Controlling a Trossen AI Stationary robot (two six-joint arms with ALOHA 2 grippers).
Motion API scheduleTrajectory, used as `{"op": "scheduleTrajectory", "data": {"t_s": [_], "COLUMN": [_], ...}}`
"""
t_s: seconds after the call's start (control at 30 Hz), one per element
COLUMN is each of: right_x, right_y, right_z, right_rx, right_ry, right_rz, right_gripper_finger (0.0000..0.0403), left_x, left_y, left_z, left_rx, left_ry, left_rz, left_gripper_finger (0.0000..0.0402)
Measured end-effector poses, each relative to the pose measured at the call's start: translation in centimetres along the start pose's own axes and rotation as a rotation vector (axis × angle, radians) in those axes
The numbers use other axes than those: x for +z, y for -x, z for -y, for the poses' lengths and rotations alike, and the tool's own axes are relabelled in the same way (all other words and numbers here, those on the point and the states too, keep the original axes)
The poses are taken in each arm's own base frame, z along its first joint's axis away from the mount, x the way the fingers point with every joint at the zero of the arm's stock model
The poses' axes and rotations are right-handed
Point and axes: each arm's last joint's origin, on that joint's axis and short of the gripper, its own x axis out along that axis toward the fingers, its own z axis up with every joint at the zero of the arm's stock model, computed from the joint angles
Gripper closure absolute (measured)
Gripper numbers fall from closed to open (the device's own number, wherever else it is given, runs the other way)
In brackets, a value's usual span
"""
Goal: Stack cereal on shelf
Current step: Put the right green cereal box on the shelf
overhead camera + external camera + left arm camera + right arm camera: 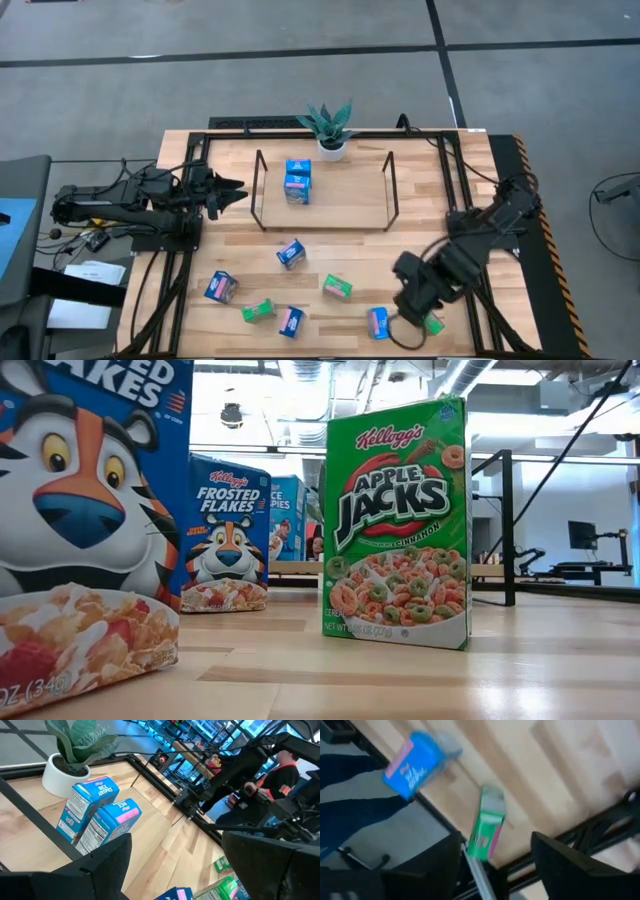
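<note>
The shelf, a light-wood board in a black wire frame, carries two blue cereal boxes side by side, also seen as blue boxes in the left wrist view. Several more blue and green boxes lie scattered on the near half of the table. My left gripper hovers open at the shelf's left end. My right gripper is open over the near right corner, between a blue box and a green box. In its wrist view the green box lies between the open fingers, untouched, and the blue box lies beyond it.
A potted plant stands behind the shelf. Loose boxes lie on the table, four blue and three green. In the low view, a green box and blue boxes stand upright. A person shows beyond the table.
</note>
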Motion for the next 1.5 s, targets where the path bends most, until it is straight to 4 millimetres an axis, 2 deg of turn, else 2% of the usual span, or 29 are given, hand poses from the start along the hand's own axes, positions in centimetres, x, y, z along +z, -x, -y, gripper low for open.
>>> {"op": "scheduleTrajectory", "data": {"t_s": [0.17, 0.33, 0.5, 0.57, 0.77, 1.03, 1.5], "right_x": [-2.2, -4.4, -5.3, -5.2, -4.8, -5.0, -4.9], "right_y": [-0.4, -1.2, -1.8, -2.2, -5.3, -8.5, -12.3], "right_z": [-0.4, -0.9, -1.1, -1.0, -1.0, -1.1, -1.2], "right_rx": [-0.017, -0.035, -0.047, -0.051, -0.097, -0.078, -0.009], "right_ry": [-0.065, -0.125, -0.141, -0.142, -0.132, -0.102, -0.091], "right_rz": [-0.006, 0.0, 0.036, 0.034, 0.017, -0.003, -0.01], "right_gripper_finger": [0.0093, 0.009, 0.009, 0.009, 0.009, 0.009, 0.0091], "left_x": [0.0, 0.0, 0.0, 0.0, 0.0, 0.0, 0.0], "left_y": [0.0, 0.0, 0.0, 0.0, 0.0, 0.0, 0.0], "left_z": [0.0, 0.0, 0.0, 0.0, 0.0, 0.0, 0.0], "left_rx": [0.0, 0.0, 0.0, 0.0, 0.0, 0.002, 0.008], "left_ry": [-0.015, -0.017, -0.026, -0.024, -0.019, -0.018, -0.004], "left_rz": [0.0, 0.0, 0.0, 0.0, 0.0, 0.002, 0.006], "left_gripper_finger": [0.0102, 0.0102, 0.0102, 0.0102, 0.0102, 0.0102, 0.0102]}}
